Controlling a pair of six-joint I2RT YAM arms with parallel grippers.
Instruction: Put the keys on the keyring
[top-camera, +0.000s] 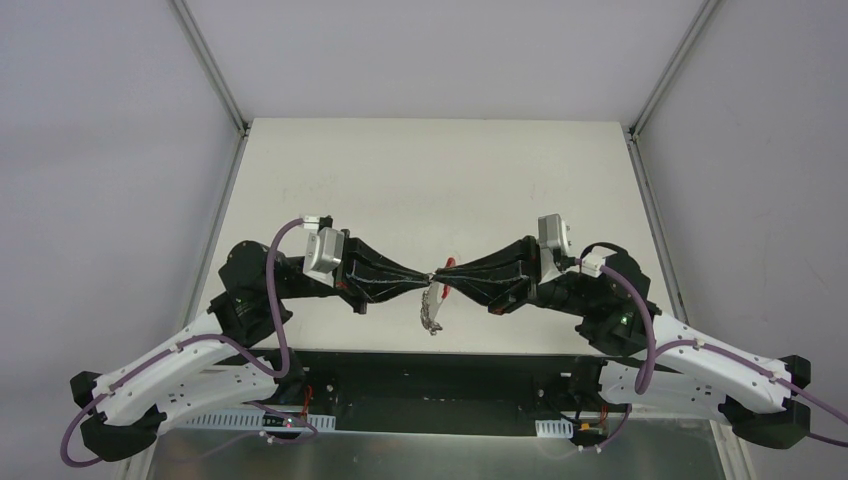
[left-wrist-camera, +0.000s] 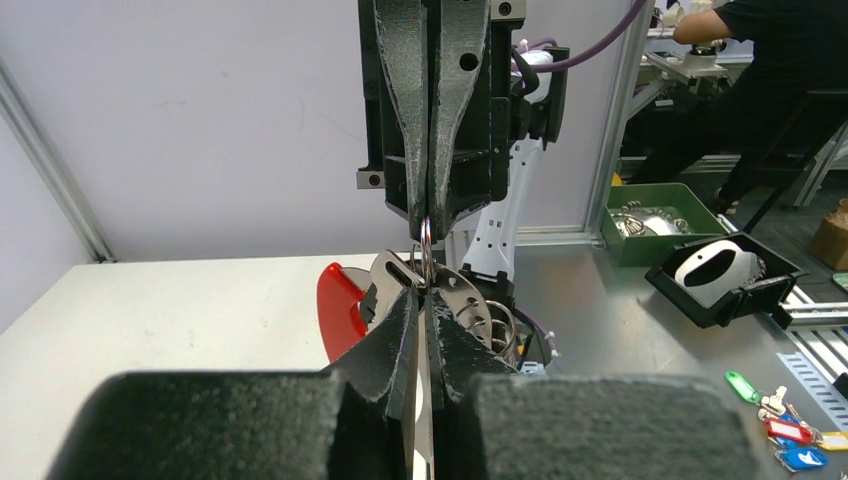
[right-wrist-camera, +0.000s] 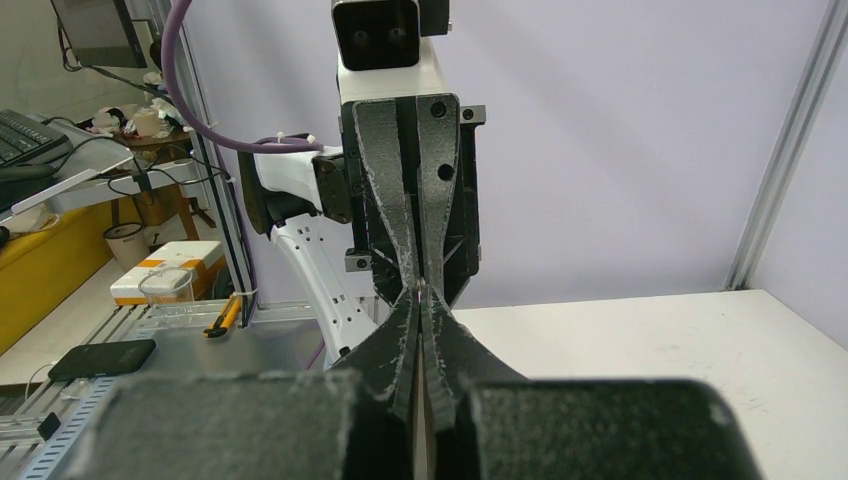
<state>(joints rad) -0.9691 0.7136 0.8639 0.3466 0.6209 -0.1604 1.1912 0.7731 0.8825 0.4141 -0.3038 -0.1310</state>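
Note:
Both grippers meet tip to tip above the table's near middle in the top view. My left gripper and my right gripper are both shut on the keyring, which hangs below them. In the left wrist view a thin silver loop runs from my left gripper up into the right gripper's closed tips. The red tag, flat silver pieces and wire loops hang beside my fingers. In the right wrist view my right gripper is shut, and only a speck shows between the tips. I cannot make out the black-headed key.
The white table has metal frame posts at its far corners. Off the table in the left wrist view stand a green bin, a black tray and coloured key tags. The right wrist view shows a phone and a utility knife on the side bench.

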